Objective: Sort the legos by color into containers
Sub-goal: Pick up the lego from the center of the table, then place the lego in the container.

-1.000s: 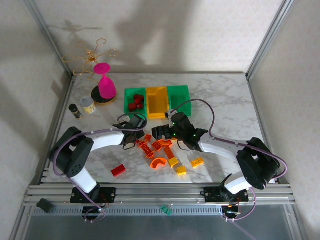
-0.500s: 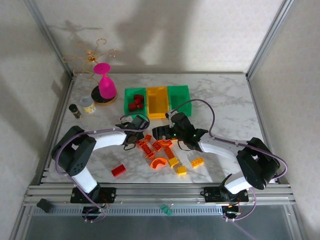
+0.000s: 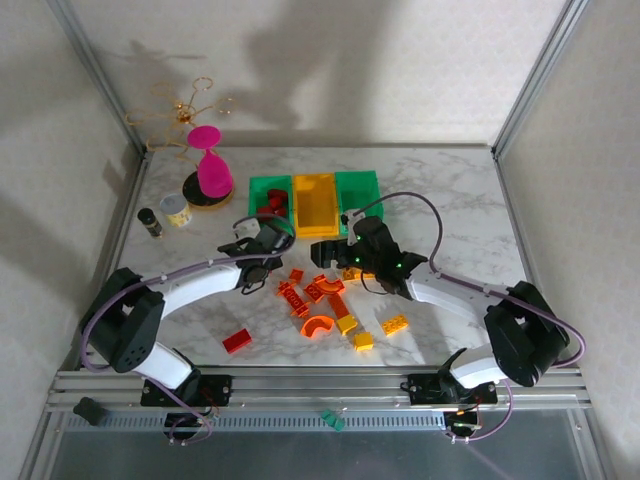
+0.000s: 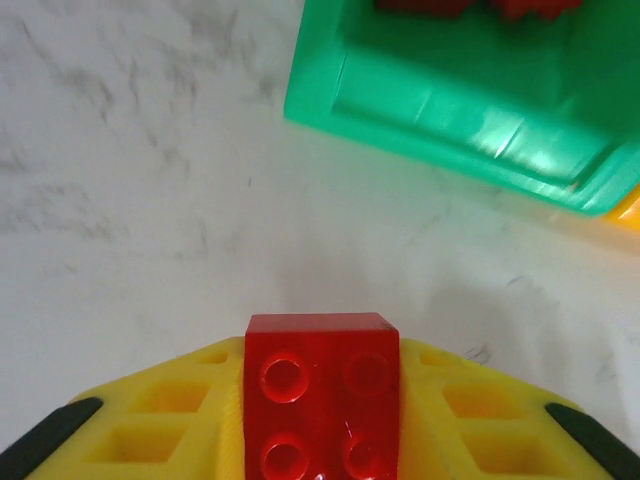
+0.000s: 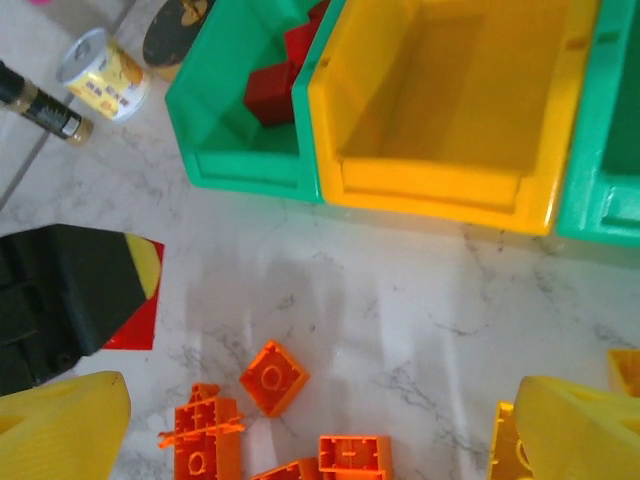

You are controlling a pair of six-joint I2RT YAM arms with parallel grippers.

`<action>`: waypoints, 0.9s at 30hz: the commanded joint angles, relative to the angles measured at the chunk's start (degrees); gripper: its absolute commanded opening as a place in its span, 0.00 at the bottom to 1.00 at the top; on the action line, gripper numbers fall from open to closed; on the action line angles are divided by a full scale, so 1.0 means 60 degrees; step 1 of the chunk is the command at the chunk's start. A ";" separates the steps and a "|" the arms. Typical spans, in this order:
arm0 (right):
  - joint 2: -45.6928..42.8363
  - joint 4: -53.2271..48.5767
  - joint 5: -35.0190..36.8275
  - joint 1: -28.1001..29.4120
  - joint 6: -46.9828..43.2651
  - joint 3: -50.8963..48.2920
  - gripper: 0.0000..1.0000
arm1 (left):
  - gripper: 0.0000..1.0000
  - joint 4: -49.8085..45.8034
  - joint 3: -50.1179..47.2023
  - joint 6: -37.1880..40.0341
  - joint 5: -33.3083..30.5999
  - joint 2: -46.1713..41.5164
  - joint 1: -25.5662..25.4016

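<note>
Brick (image 4: 322, 395), red, glossy, 4-stud, is clamped betw. waffled yellow pads (image 4: 160, 420) of L gripper (image 3: 262, 243), at 6 o'clock of smooth green bin (image 4: 460, 110). R gripper (image 3: 335, 252) is held wide over orange bricks (image 5: 270, 378) on marble (image 5: 420, 300).

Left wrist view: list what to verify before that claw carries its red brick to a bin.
1. Grip: ok. The left claw is shut on the red brick, studs up, centred between its jaws.
2. Target: ok. The left green bin lies just ahead and holds red bricks.
3. Path: ok. Bare marble table between brick and bin.
4. Brick lifted off the table: ok.
5. Right claw: ok. Open, holding nothing, over the orange bricks.
6. Clearance between the two claws: cannot tell; they are close.
</note>
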 commanded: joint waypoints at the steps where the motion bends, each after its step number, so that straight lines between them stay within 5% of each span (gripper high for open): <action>1: -0.0168 0.0012 0.0105 -0.0229 0.0303 0.0313 0.99 | 0.33 -0.0435 0.1115 0.0986 -0.1144 -0.0048 0.0001; 11: -0.0106 0.0429 0.0203 -0.0600 0.0616 0.0304 0.99 | 0.33 -0.0063 0.4031 0.2559 -0.1013 0.1970 0.0535; 27: 0.0107 0.0327 0.0232 -0.0781 0.0423 0.0441 0.99 | 0.38 0.0315 0.6522 0.2992 -0.0793 0.5204 0.1482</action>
